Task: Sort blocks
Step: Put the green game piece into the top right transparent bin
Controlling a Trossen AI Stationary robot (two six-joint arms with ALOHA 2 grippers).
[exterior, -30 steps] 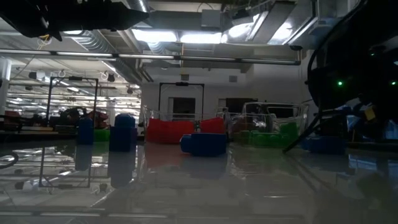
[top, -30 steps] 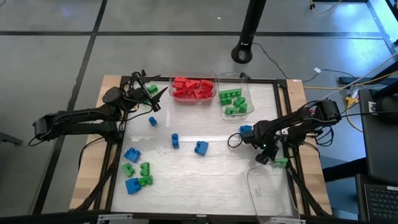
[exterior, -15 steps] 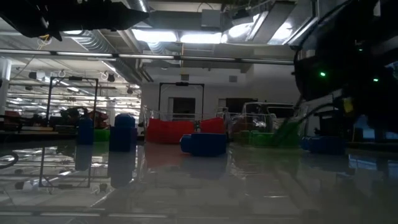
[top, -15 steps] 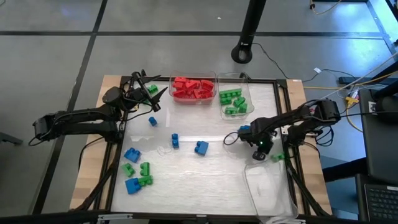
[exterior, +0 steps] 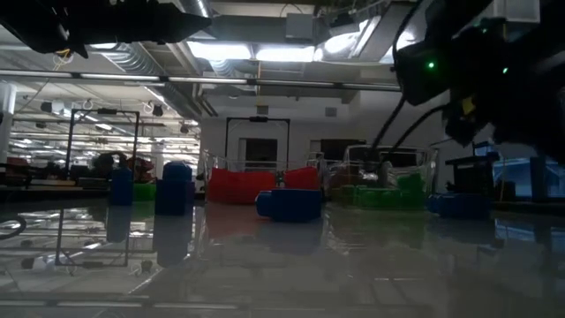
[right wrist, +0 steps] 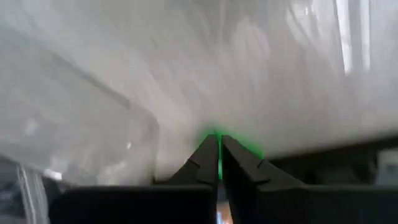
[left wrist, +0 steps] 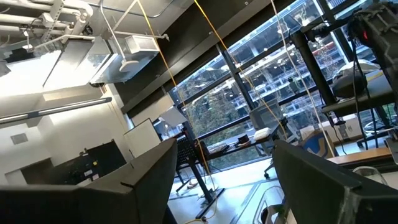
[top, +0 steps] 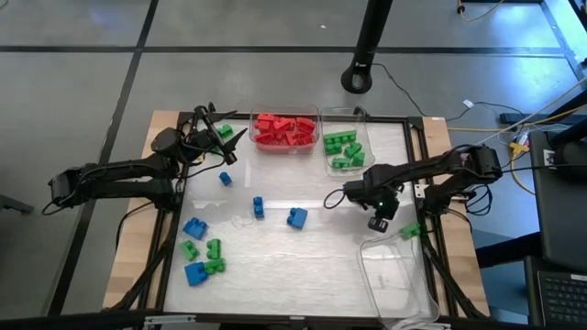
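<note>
Loose blocks lie on the white table: blue ones [top: 296, 217], [top: 259, 207], [top: 225, 179], [top: 194, 228], and green ones [top: 214, 246] at the near left. One green block [top: 410, 231] lies by the table's right edge. My right gripper [top: 378, 223] hangs shut above the table just left of that block, slanting down; in the right wrist view its fingertips [right wrist: 219, 146] meet, with a green glimmer behind them. My left gripper [top: 229, 142] waits raised at the far left, open [left wrist: 224, 149] with nothing between its fingers, above another green block [top: 225, 131].
A clear bin of red blocks [top: 285, 130] and one of green blocks [top: 346, 151] stand at the far edge. Another clear bin [top: 396, 275] stands at the near right, just below my right gripper. A dark frame [top: 424, 183] rims the table.
My right gripper has risen from beside the green block at the right edge and gone toward the table's middle and far side, rolling and tipping less steeply down. Its fingers stay shut. The green block stays on the table.
</note>
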